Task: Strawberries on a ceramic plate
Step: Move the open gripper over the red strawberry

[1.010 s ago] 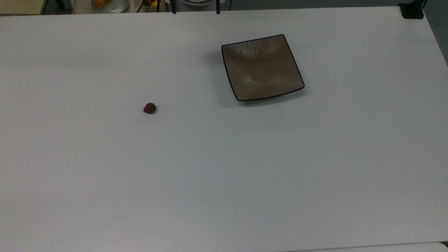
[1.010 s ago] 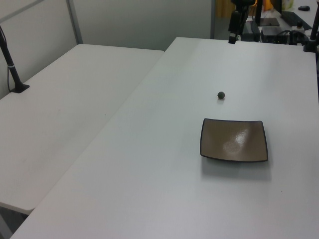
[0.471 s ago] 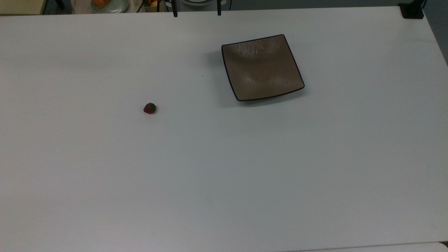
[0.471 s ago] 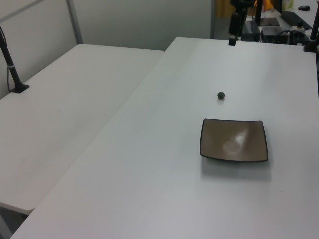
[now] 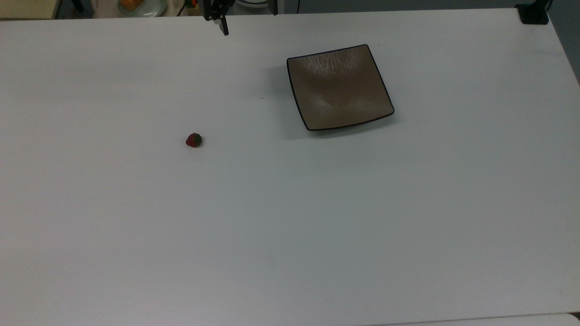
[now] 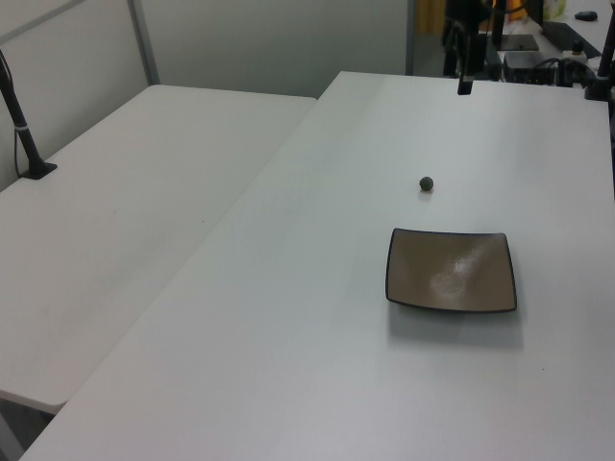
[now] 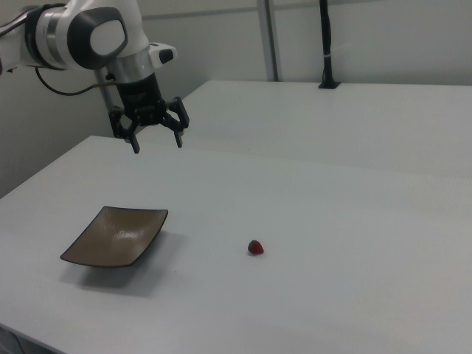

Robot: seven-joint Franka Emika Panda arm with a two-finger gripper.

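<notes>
my gripper (image 7: 157,141) hangs in the air above the white table (image 5: 317,217), fingers spread apart and pointing down, holding nothing. the strawberry (image 5: 194,140) lies on the bare table, well apart from the plate (image 5: 339,88), on the top view's left of it. in the right view the strawberry (image 7: 255,248) sits to the right view's right of the plate (image 7: 116,236). my gripper is well apart from both, near the table's far edge in the top view.
</notes>
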